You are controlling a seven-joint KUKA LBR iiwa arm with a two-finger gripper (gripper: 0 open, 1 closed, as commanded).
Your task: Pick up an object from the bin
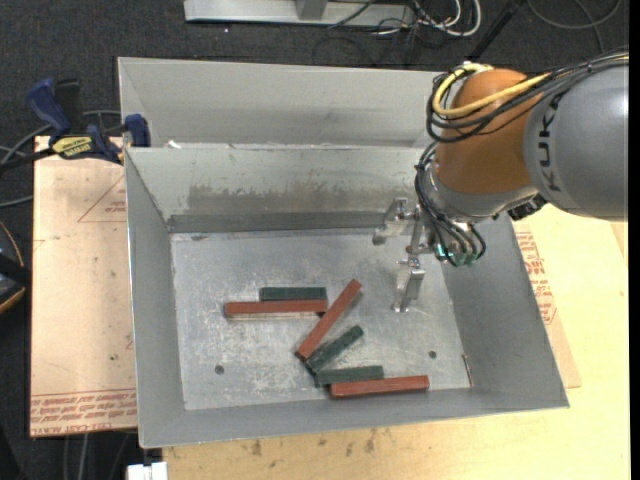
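Tool [405, 290], apart or together not discernible, is hanging over bare bin [200, 318] floor just beside the slanted red-brown bar [330, 320] mid-bin, which is appearing stiff, light and best gripped across its narrow middle

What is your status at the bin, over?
Gripper above bin floor, nothing seen in it. Nearest: slanted red-brown bar, view-left of it, untouched. Nothing between them.

Mid-floor: red and green bars [330, 320] clustered; bin floor [230, 363] bare left, back, right under hand [405, 293].
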